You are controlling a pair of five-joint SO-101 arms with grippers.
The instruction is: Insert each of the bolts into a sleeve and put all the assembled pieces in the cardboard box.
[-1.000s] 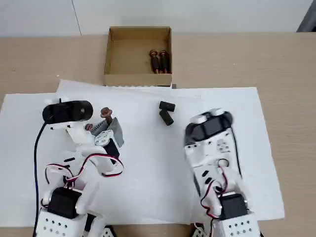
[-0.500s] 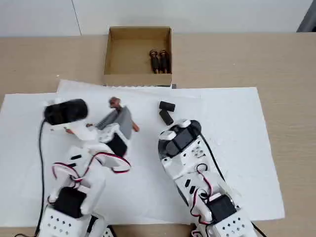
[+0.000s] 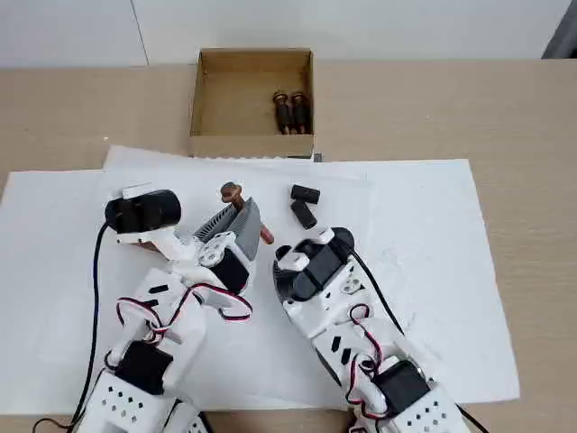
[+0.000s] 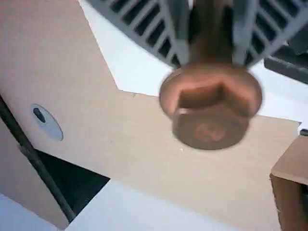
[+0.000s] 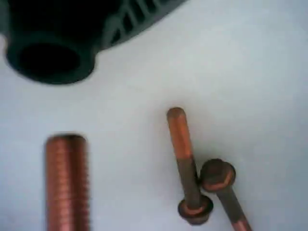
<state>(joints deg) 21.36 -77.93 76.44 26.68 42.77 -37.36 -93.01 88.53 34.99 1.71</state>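
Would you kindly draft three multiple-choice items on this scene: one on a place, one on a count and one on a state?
1. Where do the assembled pieces lie? A. in a gripper; B. in the cardboard box; C. on bare wood.
2. How many loose sleeves lie on the white paper in the high view? A. two; B. one; C. four.
3. The left gripper is: A. open; B. shut on a sleeve; C. shut on a bolt.
Key: 1 B, both rest by its right wall; 2 A, close together; 3 C, its shank sits clamped.
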